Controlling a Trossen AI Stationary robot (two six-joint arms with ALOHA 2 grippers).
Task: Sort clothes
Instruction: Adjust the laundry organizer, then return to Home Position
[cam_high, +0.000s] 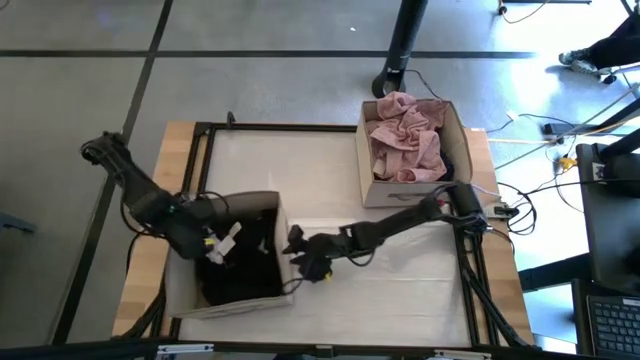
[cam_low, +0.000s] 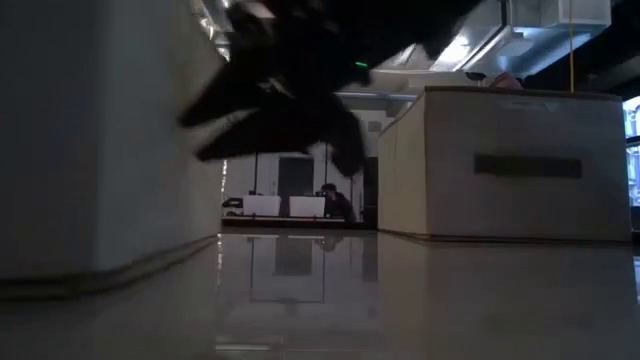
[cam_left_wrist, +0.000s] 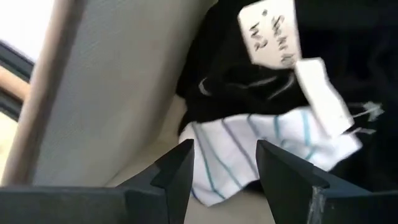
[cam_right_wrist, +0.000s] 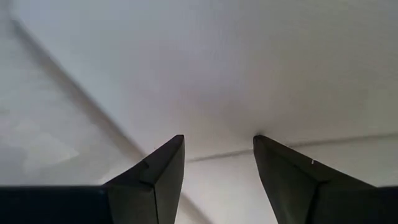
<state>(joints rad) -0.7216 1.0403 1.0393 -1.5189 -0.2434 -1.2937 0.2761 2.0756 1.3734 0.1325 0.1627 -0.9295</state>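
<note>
A black garment (cam_high: 250, 265) fills the left beige box (cam_high: 230, 303), and a white piece with blue stripes (cam_left_wrist: 249, 146) lies against it on the box floor. White paper tags (cam_left_wrist: 267, 34) rest on the black cloth. My left gripper (cam_left_wrist: 224, 149) hangs open over this box, pointing down at the striped piece, with nothing between its fingers. My right gripper (cam_high: 300, 262) stands open just outside the box's right wall (cam_right_wrist: 236, 74), above the bare table, and holds nothing. A dusty pink garment (cam_high: 405, 140) lies heaped in the right box (cam_high: 460, 130).
The two beige boxes stand on a white tabletop (cam_high: 400, 280) with a black frame along its edges. In the low view the left box's wall (cam_low: 100, 150) and the right box (cam_low: 510, 165) flank a bare strip of table, with my right gripper (cam_low: 270, 90) above it.
</note>
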